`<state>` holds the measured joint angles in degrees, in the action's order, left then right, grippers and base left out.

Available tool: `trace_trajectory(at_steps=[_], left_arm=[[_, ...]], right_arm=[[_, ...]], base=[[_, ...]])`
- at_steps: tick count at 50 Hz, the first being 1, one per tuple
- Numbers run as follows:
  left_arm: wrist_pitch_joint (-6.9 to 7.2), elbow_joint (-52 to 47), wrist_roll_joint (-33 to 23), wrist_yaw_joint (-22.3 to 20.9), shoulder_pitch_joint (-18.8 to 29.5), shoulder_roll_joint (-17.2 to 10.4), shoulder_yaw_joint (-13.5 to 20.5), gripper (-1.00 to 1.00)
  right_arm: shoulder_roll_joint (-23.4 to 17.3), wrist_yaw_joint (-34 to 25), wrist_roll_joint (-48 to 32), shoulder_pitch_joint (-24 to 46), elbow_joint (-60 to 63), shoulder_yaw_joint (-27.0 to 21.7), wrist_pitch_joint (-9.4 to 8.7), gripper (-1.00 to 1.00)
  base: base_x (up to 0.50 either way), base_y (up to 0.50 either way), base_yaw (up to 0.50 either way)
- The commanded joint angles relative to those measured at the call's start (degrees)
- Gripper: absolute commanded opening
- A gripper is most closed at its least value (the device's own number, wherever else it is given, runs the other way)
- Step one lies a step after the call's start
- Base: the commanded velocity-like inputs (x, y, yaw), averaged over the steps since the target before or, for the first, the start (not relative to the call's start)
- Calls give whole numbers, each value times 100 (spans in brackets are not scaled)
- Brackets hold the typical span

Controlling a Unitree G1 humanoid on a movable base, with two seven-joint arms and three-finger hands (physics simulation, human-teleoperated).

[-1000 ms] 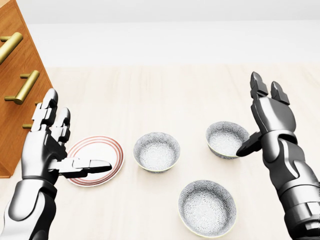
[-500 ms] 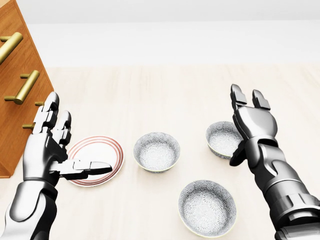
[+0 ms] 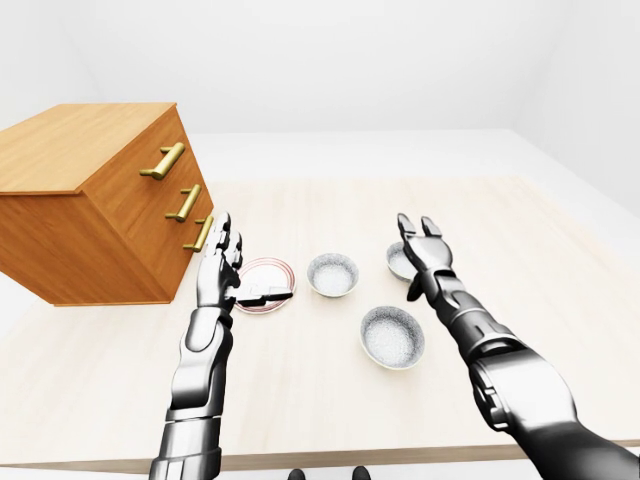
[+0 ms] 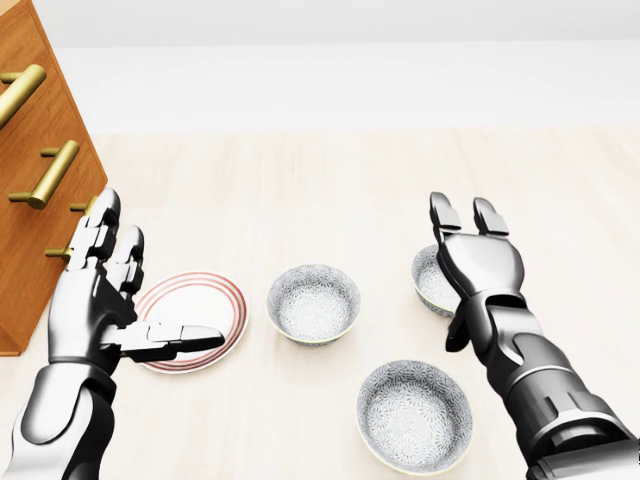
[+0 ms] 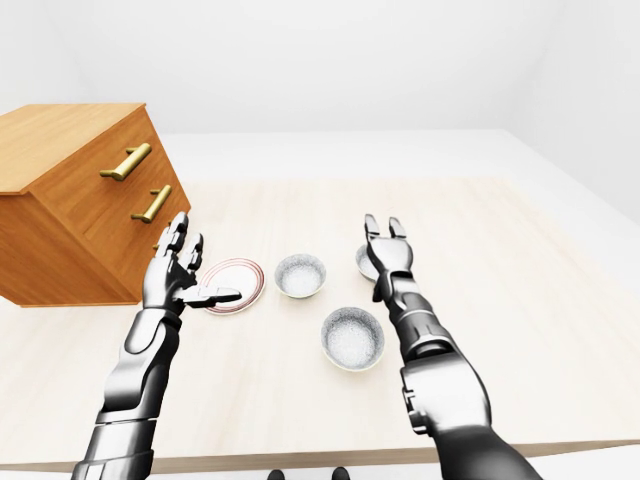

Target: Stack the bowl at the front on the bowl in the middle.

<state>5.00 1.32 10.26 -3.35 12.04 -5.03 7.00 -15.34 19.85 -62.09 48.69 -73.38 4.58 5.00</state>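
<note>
The front bowl [image 4: 415,415] sits on the tabletop [image 4: 300,190] at the lower centre-right of the head view, upright and empty, well apart from everything else. The middle bowl [image 4: 313,303], as I read it, is the one up and to the left of it, just right of the red-ringed plate [image 4: 195,322]. A third bowl [image 4: 436,280] lies at the right, partly hidden behind my right hand [image 4: 478,268].

That hand is spread wide and holds nothing, its fingers pointing toward the top of the frame, above the front bowl and not touching it. My left hand [image 4: 95,305] is also wide and empty, hovering at the plate's left edge with the thumb reaching across it. A wooden chest of drawers [image 3: 90,215] fills the upper left.

The bowl looks like glazed, speckled ceramic, so I expect it to be stiff, fairly light, smooth enough to slip and liable to chip if knocked. The rim is the only real purchase. I would pinch its right side, thumb inside and fingers outside the wall, keep it level, and set it down gently so that it nests rather than clacks.
</note>
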Motion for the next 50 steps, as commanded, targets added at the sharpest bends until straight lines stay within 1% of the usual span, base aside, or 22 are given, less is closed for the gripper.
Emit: trace_trajectory(at_steps=[1, 10, 19, 28, 37, 38, 41, 42, 43, 45, 46, 47, 48, 50], left_arm=[[0, 22, 20, -16, -17, -2, 6, 100], [0, 47, 33, -17, -23, -2, 14, 100], [0, 71, 46, -27, -42, -11, 28, 100], [0, 77, 38, -27, -56, -5, 19, 100], [0, 107, 36, -26, -59, -10, 30, 100], [0, 114, 40, -29, -56, -11, 32, 100], [0, 124, 42, -30, -60, -12, 35, 100], [0, 119, 43, -31, -70, -10, 32, 100], [0, 117, 41, -31, -74, -9, 30, 100], [0, 117, 41, -31, -79, -7, 29, 100], [0, 118, 43, -31, -80, -8, 31, 100], [0, 115, 43, -30, -81, -8, 32, 100], [0, 109, 46, -30, -81, -9, 34, 100], [0, 105, 47, -28, -84, -10, 36, 100]], right_arm=[[93, 190, -265, 23, -179, 49, 0, 100], [128, 312, -398, 66, -245, 61, 0, 100], [141, 466, -559, -71, -302, 82, 0, 100], [101, 816, -876, -194, -352, 154, 0, 100], [116, 808, -944, -200, -386, 105, 0, 100], [116, 807, -946, -210, -390, 100, 0, 87], [141, 788, -950, -207, -394, 97, 0, 72], [159, 779, -952, -205, -396, 98, 0, 53], [155, 783, -956, -214, -396, 100, 0, 42], [162, 792, -962, -219, -397, 103, 0, 1], [157, 802, -965, -233, -397, 104, 0, -45], [154, 808, -969, -240, -398, 106, 0, -65], [149, 817, -972, -247, -398, 107, 0, -80], [143, 824, -975, -255, -400, 106, 0, -100]], base=[[0, 0, 0], [0, 0, 0], [0, 0, 0], [0, 0, 0], [0, 0, 0], [0, 0, 0], [0, 0, 0], [0, 0, 0], [0, 0, 0], [0, 0, 0], [0, 0, 0], [0, 0, 0], [0, 0, 0], [0, 0, 0]])
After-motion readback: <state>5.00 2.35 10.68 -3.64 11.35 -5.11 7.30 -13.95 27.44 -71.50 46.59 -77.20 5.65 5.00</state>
